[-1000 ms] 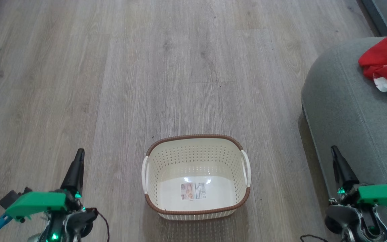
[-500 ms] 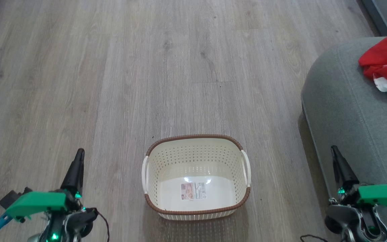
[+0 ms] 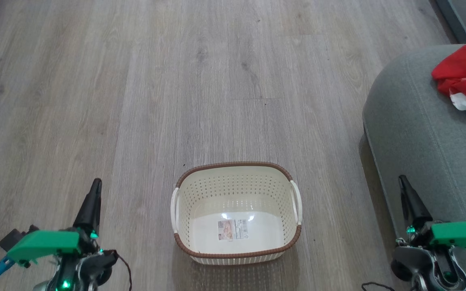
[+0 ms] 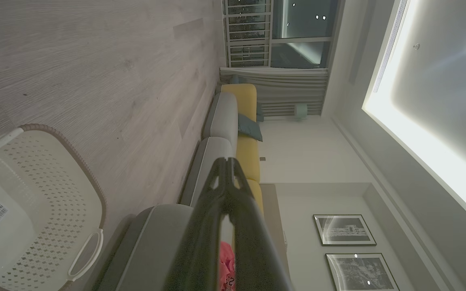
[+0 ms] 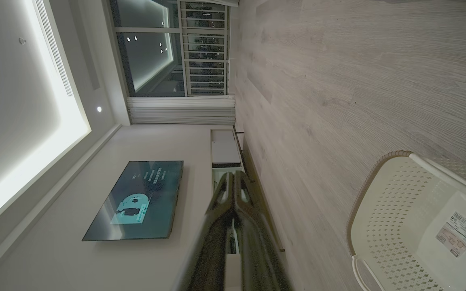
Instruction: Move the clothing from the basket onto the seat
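On the far right part of the seat (image 3: 419, 133) lies the clothing (image 3: 465, 79), a red heap with a white piece at its near side, cut off by the right border of the head view. The basket (image 3: 233, 164) stands on the wooden floor (image 3: 136, 101) to the left of the seat, apart from it, with its long axis going left to right. Its bottom is bare except for the paper label (image 3: 233, 229). From this I judge that the clothing is still left to pick.

The right gripper (image 3: 401, 178) is the nearer one. It shows against the near left edge of the seat, and the clothing lies farther away and to the right of it. The left gripper (image 3: 96, 182) is at the near left of the basket, well apart from the seat. Both grippers have their fingers pressed together and hold nothing.
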`<state>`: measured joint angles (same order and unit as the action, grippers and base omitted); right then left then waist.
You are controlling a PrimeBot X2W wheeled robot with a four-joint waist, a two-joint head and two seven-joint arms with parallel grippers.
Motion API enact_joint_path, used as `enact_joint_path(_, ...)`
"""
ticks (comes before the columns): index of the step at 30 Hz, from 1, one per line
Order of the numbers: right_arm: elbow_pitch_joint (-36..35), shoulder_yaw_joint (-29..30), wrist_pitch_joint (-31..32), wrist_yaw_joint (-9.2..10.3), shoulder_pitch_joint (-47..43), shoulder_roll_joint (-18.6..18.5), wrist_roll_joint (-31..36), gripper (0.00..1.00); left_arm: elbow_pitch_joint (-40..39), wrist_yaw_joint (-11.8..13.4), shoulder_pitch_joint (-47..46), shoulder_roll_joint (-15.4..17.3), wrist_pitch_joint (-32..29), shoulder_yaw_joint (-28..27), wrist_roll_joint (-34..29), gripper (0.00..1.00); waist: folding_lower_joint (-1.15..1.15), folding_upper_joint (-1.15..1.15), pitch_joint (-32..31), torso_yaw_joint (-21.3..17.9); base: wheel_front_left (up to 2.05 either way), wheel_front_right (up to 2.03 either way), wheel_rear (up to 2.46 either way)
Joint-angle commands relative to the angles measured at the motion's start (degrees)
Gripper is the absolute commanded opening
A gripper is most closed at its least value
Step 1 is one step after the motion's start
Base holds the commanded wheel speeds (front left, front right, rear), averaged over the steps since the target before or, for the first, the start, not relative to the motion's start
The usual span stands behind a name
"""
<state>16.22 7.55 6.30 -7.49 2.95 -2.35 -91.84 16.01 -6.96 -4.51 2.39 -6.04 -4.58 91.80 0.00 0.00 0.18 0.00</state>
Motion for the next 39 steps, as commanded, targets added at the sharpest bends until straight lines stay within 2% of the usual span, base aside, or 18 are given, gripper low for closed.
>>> enact_joint_path(1, -2.2, -1.0, 0.2, 0.0, 3.2, -0.5, -0.3, 0.0, -2.0, -0.5, -1.7, 0.5, -0.4, -1.9, 0.4, 0.0, 0.0, 0.0, 0.0, 0.0, 0.0, 0.0, 0.0)
enact_joint_path(39, -2.2, -1.0, 0.2, 0.0, 3.2, -0.5, -0.3, 0.0, -2.0, -0.5, -1.7, 0.5, -0.4, -1.9, 0.4, 0.0, 0.0, 0.0, 0.0, 0.0, 0.0, 0.0, 0.0)
